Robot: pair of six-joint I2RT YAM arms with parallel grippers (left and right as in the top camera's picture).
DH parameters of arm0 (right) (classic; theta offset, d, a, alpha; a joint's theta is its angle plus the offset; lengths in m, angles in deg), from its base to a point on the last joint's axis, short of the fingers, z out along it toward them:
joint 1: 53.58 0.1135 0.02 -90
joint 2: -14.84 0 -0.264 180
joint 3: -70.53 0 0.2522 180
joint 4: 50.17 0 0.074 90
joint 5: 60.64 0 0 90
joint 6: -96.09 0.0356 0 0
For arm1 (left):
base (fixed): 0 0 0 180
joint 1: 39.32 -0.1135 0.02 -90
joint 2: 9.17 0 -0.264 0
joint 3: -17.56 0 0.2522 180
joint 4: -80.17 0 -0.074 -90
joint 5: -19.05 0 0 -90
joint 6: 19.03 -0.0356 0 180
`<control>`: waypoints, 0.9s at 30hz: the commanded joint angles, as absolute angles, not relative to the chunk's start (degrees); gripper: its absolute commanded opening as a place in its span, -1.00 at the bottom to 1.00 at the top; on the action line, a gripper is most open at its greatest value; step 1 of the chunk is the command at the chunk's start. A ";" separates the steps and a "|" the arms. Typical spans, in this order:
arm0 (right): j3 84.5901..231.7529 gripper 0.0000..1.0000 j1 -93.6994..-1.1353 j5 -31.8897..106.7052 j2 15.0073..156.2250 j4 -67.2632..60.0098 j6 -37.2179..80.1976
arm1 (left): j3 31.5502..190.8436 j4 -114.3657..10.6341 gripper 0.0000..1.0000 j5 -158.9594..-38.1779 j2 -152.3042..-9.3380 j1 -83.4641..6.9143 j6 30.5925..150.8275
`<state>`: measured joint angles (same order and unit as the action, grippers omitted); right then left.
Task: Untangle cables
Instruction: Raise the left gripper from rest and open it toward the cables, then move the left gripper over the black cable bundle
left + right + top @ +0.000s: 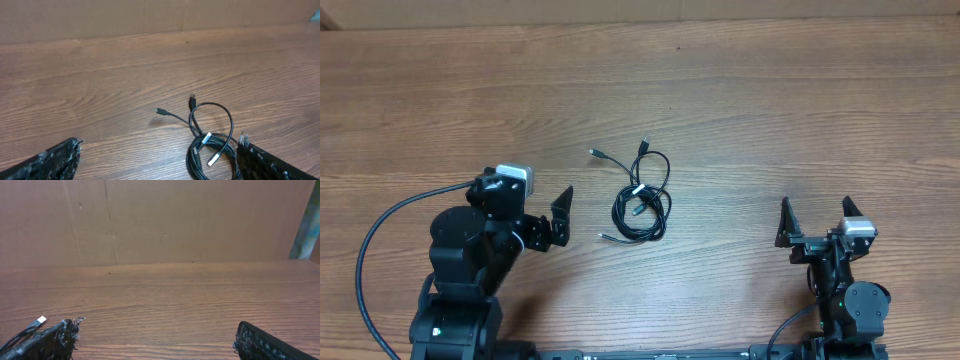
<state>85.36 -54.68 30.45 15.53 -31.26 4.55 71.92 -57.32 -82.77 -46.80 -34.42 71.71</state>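
Observation:
The cables (pixel 641 198) lie coiled together as thin black cords at the middle of the wooden table, with loose plug ends pointing to the back and a white-tipped plug inside the coil. In the left wrist view the coil (pixel 212 147) sits by my right finger. My left gripper (pixel 556 218) is open and empty, left of the coil. My right gripper (pixel 816 220) is open and empty, well to the right of the cables. In the right wrist view only one silver-tipped plug (pixel 41 321) shows at the far left.
A thick black cable (pixel 380 240) fixed to the left arm loops out at the left. A brown cardboard wall (pixel 160 220) stands behind the table's far edge.

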 commanded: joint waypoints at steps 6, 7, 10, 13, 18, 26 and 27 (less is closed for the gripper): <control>84.74 1.00 -54.84 30.27 15.01 -31.61 4.31 | 76.25 -56.40 1.00 -88.43 -49.10 -34.35 74.92; 84.74 1.00 -54.84 30.27 15.01 -31.61 4.31 | 76.47 -56.18 1.00 -88.84 -49.69 -34.33 75.46; 84.74 1.00 -54.84 30.27 15.01 -31.61 4.31 | 76.55 -55.66 1.00 -89.02 -51.48 -33.56 75.92; 84.74 1.00 -54.84 30.27 15.01 -31.61 4.29 | 76.55 -55.61 1.00 -89.00 -53.18 -31.79 75.95; 84.74 1.00 -54.84 30.27 15.01 -31.61 4.31 | 76.55 -55.88 0.99 -87.77 -55.61 -28.10 75.92; 84.74 1.00 -54.84 30.29 15.01 -31.61 4.29 | 76.55 -56.42 1.00 -86.39 -58.58 -23.20 75.90; 84.74 1.00 -54.84 30.27 15.01 -31.61 4.29 | 76.55 -56.53 1.00 -86.35 -58.89 -22.64 75.90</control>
<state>85.36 -54.66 30.45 15.53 -31.24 4.57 75.20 -56.03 -87.03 -58.19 -24.08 75.31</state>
